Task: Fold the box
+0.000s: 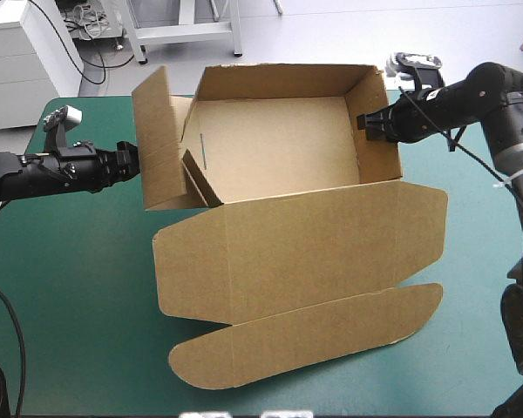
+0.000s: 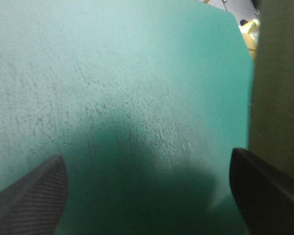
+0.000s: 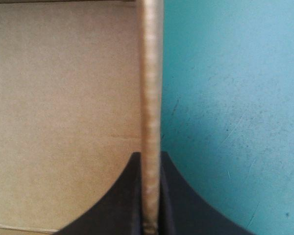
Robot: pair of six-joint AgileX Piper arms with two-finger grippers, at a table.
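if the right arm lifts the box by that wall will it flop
Probably light: the box is one thin board sheet. The wall pinched in the right gripper stands straight, so likely stiff there. The flat lid would likely hinge down at its crease.

Three cameras: one high, two wrist.
High: behind, looking down over whole table (image 1: 70, 340); left wrist: close on teal-green cover (image 2: 112, 73) beside box (image 2: 279, 98); right wrist: tight on box wall.
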